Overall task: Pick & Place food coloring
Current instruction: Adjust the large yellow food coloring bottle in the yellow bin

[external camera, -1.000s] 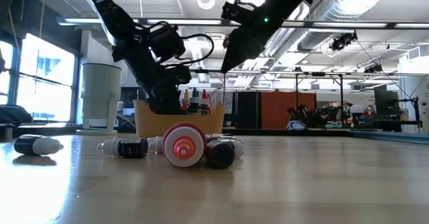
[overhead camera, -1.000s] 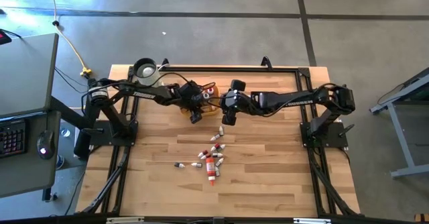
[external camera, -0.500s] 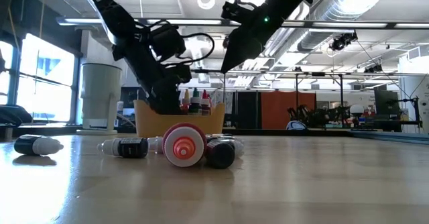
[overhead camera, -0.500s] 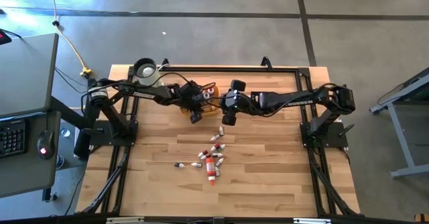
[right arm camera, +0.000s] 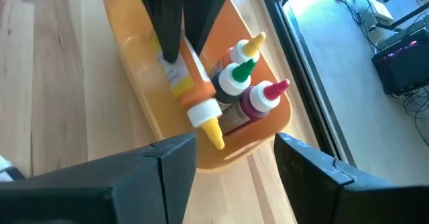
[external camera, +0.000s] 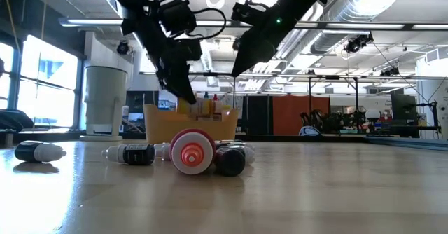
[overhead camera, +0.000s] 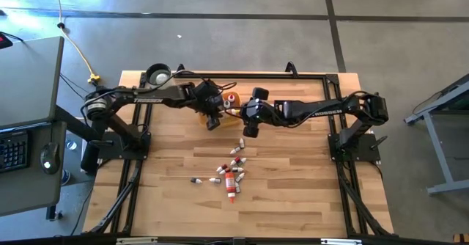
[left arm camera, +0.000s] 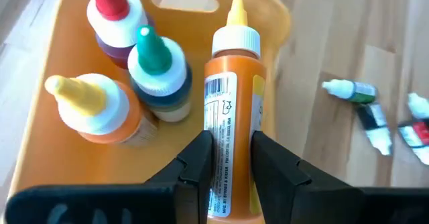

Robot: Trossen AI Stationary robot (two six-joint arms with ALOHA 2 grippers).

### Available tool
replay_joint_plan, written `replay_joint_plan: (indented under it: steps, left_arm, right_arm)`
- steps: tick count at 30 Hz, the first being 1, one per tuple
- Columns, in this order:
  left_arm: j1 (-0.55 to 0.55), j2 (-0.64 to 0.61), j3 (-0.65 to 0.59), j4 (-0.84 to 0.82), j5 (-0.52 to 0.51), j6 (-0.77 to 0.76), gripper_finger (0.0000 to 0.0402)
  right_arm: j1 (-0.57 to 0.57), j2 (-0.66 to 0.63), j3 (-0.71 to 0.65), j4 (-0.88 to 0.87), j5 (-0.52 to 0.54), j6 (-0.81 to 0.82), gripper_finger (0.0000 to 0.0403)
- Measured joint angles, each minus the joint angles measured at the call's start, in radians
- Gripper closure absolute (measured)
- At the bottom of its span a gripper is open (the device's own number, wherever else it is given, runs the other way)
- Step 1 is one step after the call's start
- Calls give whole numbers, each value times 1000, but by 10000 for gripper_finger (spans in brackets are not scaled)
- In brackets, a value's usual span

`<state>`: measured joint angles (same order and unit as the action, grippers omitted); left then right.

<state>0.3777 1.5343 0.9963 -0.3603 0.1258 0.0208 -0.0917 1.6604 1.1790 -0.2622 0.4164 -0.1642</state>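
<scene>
My left gripper is shut on an orange food coloring bottle with a white cap and a yellow tip, over the yellow-orange tray at the table's far middle. Three more bottles stand in the tray: red-tipped, green-tipped and yellow-tipped. My right gripper hangs open just right of the tray, nothing between its fingers. Several small bottles lie on their sides on the table's middle. My left gripper pinches the orange bottle's body near its bottom end, one finger on each side. The fingers slant down from the table's left to the bottle. The bottle is about level, cap end pointing right, over the tray.
A white jug stands at the far left corner. The loose bottles cluster in the table's middle, one apart to the left. A black frame borders the table.
My left gripper has gone up from low inside the tray to well above its rim, without shifting sideways or turning. My right gripper has kept still.
</scene>
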Motion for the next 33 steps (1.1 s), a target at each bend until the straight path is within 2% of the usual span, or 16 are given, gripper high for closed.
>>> replay_joint_plan:
  steps: [4, 10, 17, 19, 21, 22, 24, 29, 33]
  left_arm:
    - [-25, -48, 6, -17, 23, 12, 320]
    - [-78, -129, 6, -32, 2, 78, 320]
    - [-97, -243, 6, -67, -71, 161, 320]
    - [-96, -280, 7, -57, -67, 164, 320]
    - [-97, -311, 4, -31, -30, 170, 320]
    - [-102, -321, -4, 9, -3, 174, 320]
    - [-113, -326, -30, 65, 33, 177, 320]
    - [-150, -323, -59, 143, 45, 186, 320]
    - [-179, -323, -68, 155, 26, 193, 320]
  right_arm:
    - [0, 0, 0, -35, -4, -9, 211]
    - [0, -13, 0, -48, -7, -47, 211]
    - [50, -186, 0, -34, -51, -128, 211]
    - [60, -243, 0, -30, -98, -121, 211]
    - [60, -283, 1, -16, -200, -93, 211]
    - [60, -292, 1, -5, -260, -84, 211]
    - [60, -294, 1, 30, -315, -71, 211]
    - [60, -259, 1, 43, -231, -69, 211]
    - [47, -212, 0, 54, -257, -48, 210]
